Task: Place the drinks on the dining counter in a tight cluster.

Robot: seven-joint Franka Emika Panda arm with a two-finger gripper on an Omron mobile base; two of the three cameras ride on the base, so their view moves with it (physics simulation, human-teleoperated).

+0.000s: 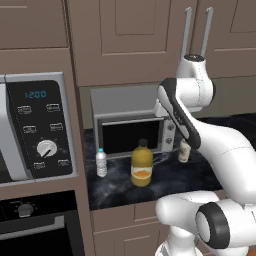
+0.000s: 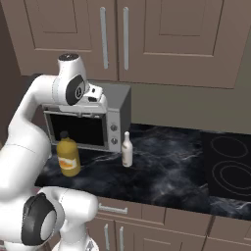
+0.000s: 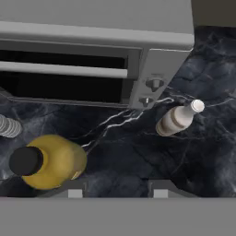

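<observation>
The fingers (image 3: 115, 188) hung above the black marble table (image 2: 166, 171), spread wide open and pinching nothing; in the hand view the tips rose at six o'clock with bare marble between them. All three drinks stood upright on this table in front of the toaster oven (image 2: 88, 120), none yet on the dining counter.

In the hand view the juice jug (image 3: 48, 161) lay at about nine o'clock of the fingers, just beside the left tip, its dark cap facing the camera. That put its long axis almost along the line of sight, so a grasp would probably need to come from the side or drop around the neck. The white bottle (image 3: 177, 119) stood at about one o'clock, farther off, near the oven's knobs. The water bottle (image 1: 101, 162) stood at nine o'clock of the jug in the left base view, well apart from the white bottle.

The jug looked nearest, so likely first; the fingers were already open for a grasp.
</observation>
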